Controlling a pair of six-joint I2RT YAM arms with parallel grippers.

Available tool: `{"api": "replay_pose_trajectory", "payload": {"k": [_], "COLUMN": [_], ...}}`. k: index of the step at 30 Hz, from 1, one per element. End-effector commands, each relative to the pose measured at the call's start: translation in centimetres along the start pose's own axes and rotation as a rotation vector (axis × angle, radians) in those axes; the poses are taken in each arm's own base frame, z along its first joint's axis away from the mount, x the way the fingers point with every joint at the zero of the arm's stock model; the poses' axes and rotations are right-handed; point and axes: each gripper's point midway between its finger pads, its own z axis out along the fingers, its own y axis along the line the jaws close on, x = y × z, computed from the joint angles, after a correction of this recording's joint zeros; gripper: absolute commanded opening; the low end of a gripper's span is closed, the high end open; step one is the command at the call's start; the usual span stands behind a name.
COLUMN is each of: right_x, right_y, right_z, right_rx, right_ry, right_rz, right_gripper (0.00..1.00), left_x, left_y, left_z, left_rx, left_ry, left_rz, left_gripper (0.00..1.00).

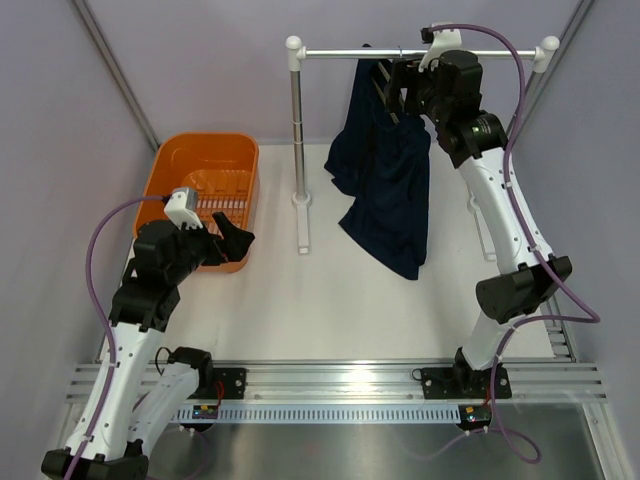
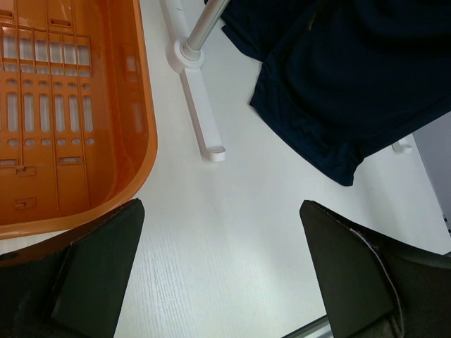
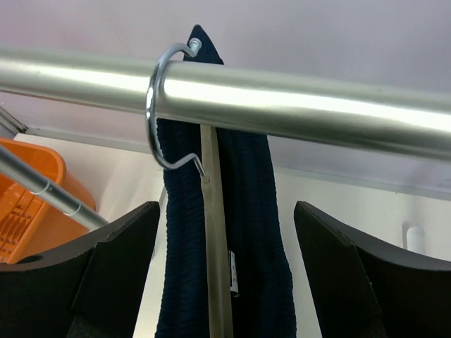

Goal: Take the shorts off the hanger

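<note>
Right gripper (image 3: 225,211) spread wide either side of the shorts (image 3: 250,232), far right, just under the rail (image 3: 317,105)

The shorts hang over the hanger (image 3: 213,232), which hooks (image 3: 158,105) onto that rail. If I clamp fabric and hanger together and pull, the hook could pop off and everything drops. My left gripper (image 2: 222,205) is spread too, holding nothing, near the orange basket (image 2: 144,141).

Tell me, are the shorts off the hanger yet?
Not yet. Nothing looks done: the shorts hang over the hanger, and its hook sits on the rail. In hand: the right hand is open up there, facing the hanger. The left hand is open beside the orange basket, holding nothing. Left to do: grab the shorts and pull them free.
</note>
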Motion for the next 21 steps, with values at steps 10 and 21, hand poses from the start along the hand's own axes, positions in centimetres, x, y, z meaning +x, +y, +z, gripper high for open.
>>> {"api": "replay_pose_trajectory", "payload": {"k": [10, 21], "right_x": [-0.1, -1.5], "right_y": [-0.9, -0.4], "right_z": [-0.9, 1.0], "right_rx": [0.039, 0.02], "right_ry": [0.014, -0.015], "right_rz": [-0.022, -0.026], "right_gripper": [0.74, 0.65], "left_x": [-1.7, -1.8], "left_y": [-1.8, -1.7], "left_z": [-0.7, -0.7], "left_rx": [0.072, 0.065], "left_ry": [-0.054, -0.058], "left_rz": [0.032, 0.032], "left_gripper": [0.99, 0.99]}}
